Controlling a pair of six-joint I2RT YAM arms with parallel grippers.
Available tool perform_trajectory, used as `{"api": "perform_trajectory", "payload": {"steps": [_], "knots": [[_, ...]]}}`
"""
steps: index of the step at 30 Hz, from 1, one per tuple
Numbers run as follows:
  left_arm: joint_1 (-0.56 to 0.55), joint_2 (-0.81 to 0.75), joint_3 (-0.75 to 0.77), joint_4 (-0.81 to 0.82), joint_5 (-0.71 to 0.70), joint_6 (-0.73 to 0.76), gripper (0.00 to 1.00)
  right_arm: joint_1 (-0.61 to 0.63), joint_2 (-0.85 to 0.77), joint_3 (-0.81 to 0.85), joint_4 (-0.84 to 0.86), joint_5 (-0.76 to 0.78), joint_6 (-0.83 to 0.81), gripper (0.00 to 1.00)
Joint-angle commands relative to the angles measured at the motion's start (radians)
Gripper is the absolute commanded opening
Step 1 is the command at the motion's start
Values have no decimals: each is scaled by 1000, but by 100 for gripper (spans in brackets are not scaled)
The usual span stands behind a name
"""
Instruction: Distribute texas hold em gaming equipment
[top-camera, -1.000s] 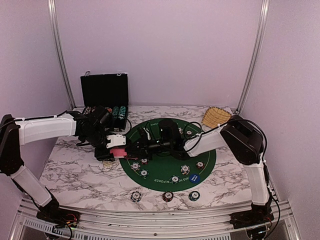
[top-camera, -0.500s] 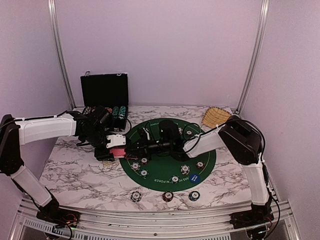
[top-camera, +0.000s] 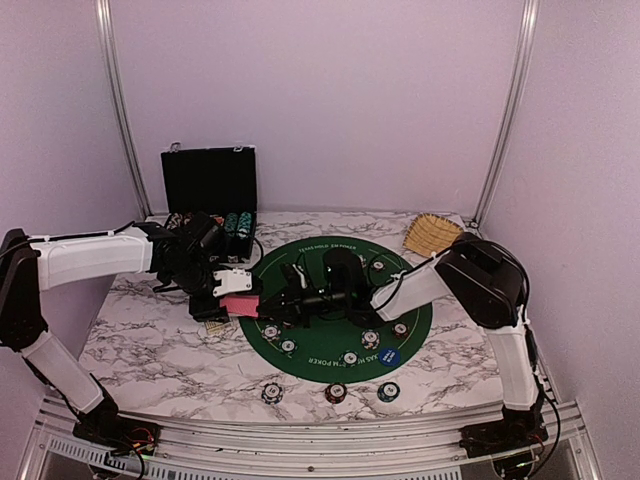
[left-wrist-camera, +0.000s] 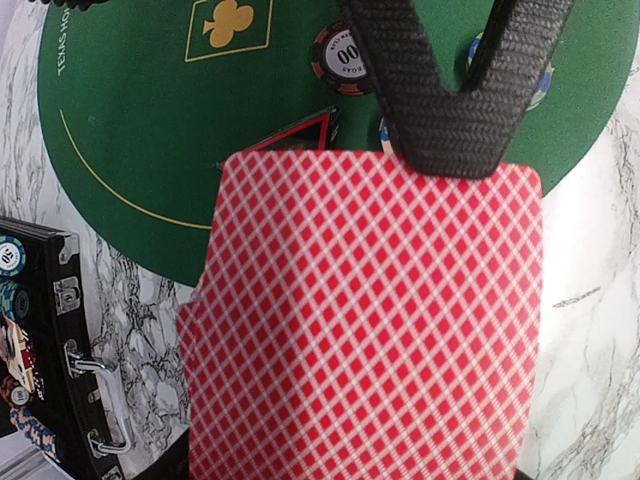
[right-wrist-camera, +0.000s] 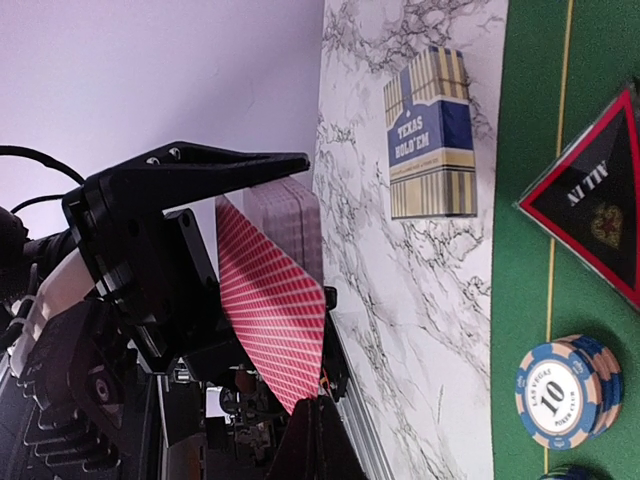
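- Holding the deck of red-backed cards (left-wrist-camera: 365, 330) off the surface, the left fingers (right-wrist-camera: 200, 165) are clamped on it, one finger at each side edge.
- The deck hangs over the left rim of the green mat (top-camera: 330, 340), where felt meets the marble tabletop (top-camera: 160, 340), near the triangle marker (left-wrist-camera: 300, 130).
- The right fingers (left-wrist-camera: 400, 90) meet the deck's free edge. I cannot tell whether they pinch a card or only touch it.
- Risk: the cards look slightly splayed, with a lower one stepping out at the side, so a pull could probably drag off several cards at once.
- Risk: a push instead of a peel could shove the deck back through the left grasp and spill it onto the tabletop.
- The patterned backs face up. The long axis seems to run from the left fingers toward the mat, with the free short edge pointing at the right fingers.
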Motion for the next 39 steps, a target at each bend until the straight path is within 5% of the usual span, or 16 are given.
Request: {"api": "perform_trajectory", "payload": {"steps": [1, 17, 39], "knots": [[1, -19, 16, -12, -2, 1, 14, -20, -53, -31, 61, 3, 17, 0], [48, -39, -12, -13, -12, 2, 11, -109, -81, -71, 122, 5, 43, 0], [77, -91, -41, -52, -3, 0, 9, -187, 203, 254, -161, 18, -86, 0]]}}
